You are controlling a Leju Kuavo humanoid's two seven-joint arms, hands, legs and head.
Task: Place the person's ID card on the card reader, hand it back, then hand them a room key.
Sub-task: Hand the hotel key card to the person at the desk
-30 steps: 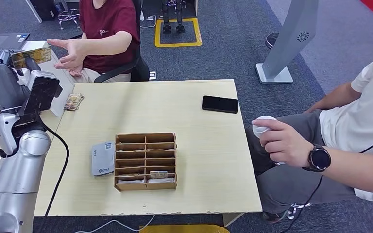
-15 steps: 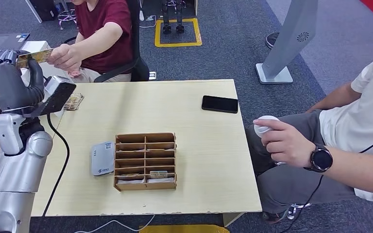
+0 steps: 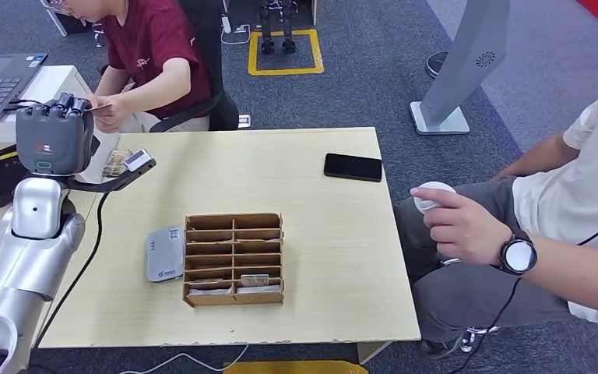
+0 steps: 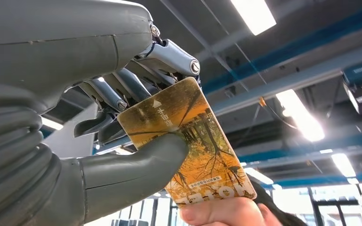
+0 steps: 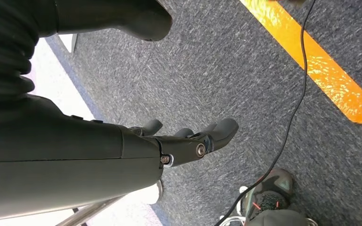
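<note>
Since half second ago: left hand [image 3: 53, 139] turned, back now facing camera; person in red leaned closer, fingers [image 4: 217, 213] now on card. Left hand pinches room key card [image 4: 188, 141] between thumb and fingers, far left beyond worktop [image 3: 311, 164]. Card reader [image 3: 163, 254] left of wooden organizer [image 3: 233, 259]. Right hand [image 5: 188, 141] hangs over carpet, fingers loosely apart, empty.
</note>
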